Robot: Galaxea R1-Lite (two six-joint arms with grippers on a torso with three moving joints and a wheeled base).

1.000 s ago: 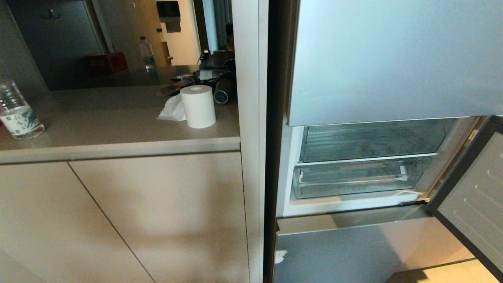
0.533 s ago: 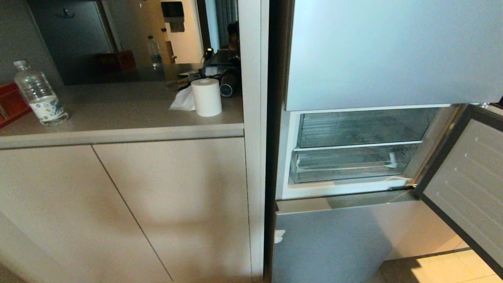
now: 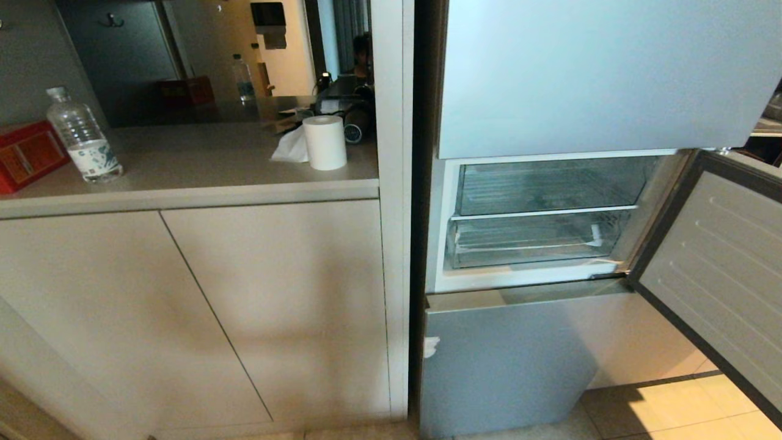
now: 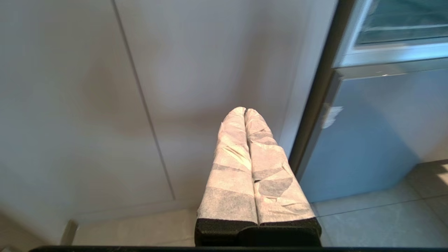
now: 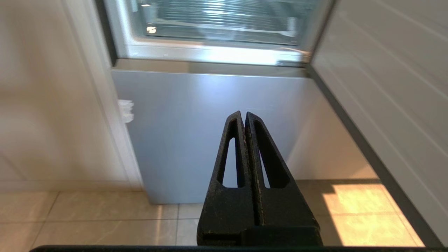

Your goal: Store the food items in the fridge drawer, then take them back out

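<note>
While both arms hang low and hold nothing, the left gripper (image 4: 245, 111) has its two white-wrapped fingers (image 4: 231, 168) pressed together, pointing at the beige cabinet doors (image 4: 140, 87) under the counter, close to the dark gap where the cabinet meets the fridge. With its bare black fingers (image 5: 266, 164) likewise pressed flat together, the right gripper (image 5: 244, 113) points at the closed silver-blue lower fridge panel (image 5: 210, 115), above the tiled floor (image 5: 87, 217). Neither gripper shows in the head view. Above that lower panel the middle compartment stands open, its door (image 3: 721, 275) swung out to the right with the pale ribbed inner face showing. Inside, the fridge drawer (image 3: 531, 244) of clear plastic sits pushed in at the bottom of the compartment, under a glass shelf (image 3: 544, 211); no red produce shows in it or anywhere else in the three views. The upper fridge door (image 3: 599, 73) is closed. To the left, on the counter (image 3: 201, 165), a white paper roll (image 3: 325, 142) stands near the right end, touching a crumpled tissue (image 3: 291, 149), with a dark cylinder (image 3: 354, 129) just behind it. A clear water bottle (image 3: 85, 137) stands near the left end of the counter, beside a red box (image 3: 27, 154) at the picture's edge.
</note>
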